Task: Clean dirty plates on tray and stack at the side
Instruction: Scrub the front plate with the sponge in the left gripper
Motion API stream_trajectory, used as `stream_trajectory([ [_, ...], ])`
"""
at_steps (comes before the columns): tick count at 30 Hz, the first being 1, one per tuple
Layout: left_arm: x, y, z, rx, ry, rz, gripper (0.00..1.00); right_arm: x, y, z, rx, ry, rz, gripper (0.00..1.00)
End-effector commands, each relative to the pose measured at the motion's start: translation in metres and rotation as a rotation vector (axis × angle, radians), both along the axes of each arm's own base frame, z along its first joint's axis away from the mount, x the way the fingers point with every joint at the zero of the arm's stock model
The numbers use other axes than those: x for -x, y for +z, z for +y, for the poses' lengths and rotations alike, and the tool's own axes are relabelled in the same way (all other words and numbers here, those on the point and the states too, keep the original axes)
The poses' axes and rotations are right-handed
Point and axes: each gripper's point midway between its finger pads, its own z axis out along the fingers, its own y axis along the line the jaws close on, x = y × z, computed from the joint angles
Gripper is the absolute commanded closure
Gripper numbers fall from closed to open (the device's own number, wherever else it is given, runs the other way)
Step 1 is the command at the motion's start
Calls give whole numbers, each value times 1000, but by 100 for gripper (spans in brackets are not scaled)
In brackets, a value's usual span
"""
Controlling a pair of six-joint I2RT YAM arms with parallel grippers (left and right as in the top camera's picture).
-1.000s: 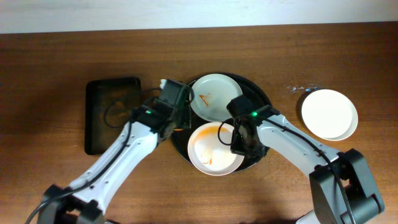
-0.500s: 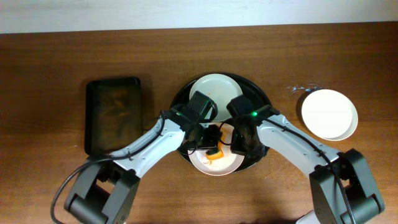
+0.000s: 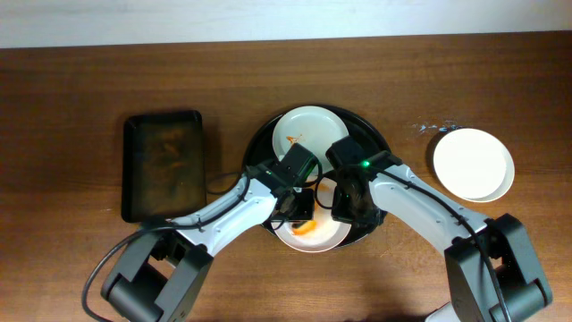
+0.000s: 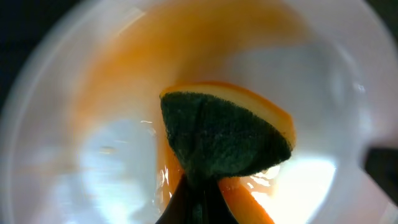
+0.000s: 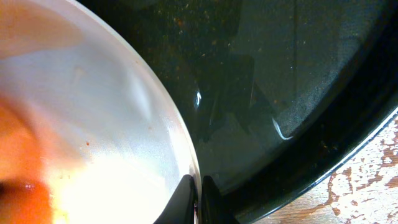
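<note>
The round black tray (image 3: 380, 140) holds two white plates. The near plate (image 3: 329, 236) is smeared orange, and it also shows in the left wrist view (image 4: 74, 162) and the right wrist view (image 5: 93, 124). The far plate (image 3: 317, 130) carries a small orange mark. My left gripper (image 3: 304, 210) is shut on an orange and green sponge (image 4: 227, 134) pressed into the near plate. My right gripper (image 5: 198, 202) is shut on that plate's rim. A plain white plate (image 3: 474, 164) sits on the table at the right.
A rectangular dark tray (image 3: 163, 165) lies to the left of the round tray. Water drops mark the wood (image 3: 436, 127) near the plain plate. The round tray's floor (image 5: 280, 74) is speckled with crumbs.
My left arm swung from the round tray's left rim over to the near plate, bringing the sponge onto it. The right gripper stayed on the plate's rim.
</note>
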Motion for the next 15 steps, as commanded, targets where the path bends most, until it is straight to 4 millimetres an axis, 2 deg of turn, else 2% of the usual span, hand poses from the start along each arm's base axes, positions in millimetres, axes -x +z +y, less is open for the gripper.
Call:
stream_trajectory([
  [1, -11, -21, 56, -277, 69, -86, 100, -5, 5, -3, 25, 0, -29, 96],
  [5, -34, -15, 79, -295, 126, -118, 100, -3, 5, -3, 28, 0, -23, 96],
  [6, -41, -11, 79, -280, 130, -134, 100, -3, 5, -3, 28, 0, -23, 96],
  [7, -49, -4, 76, -261, 127, -153, 100, -3, 5, -3, 28, 0, -22, 96],
  [9, -56, 21, 53, -152, 68, -179, 100, -3, 5, -3, 28, 0, -22, 96],
  [10, -49, 31, 37, -54, 40, -148, 100, -3, 5, -3, 28, 0, -23, 96],
  [11, -34, 32, 21, 28, 9, -79, 100, -3, 5, -3, 28, 0, -23, 96],
  [15, -1, 31, -12, 92, -87, -14, 100, -3, 5, -3, 28, 0, -22, 96],
])
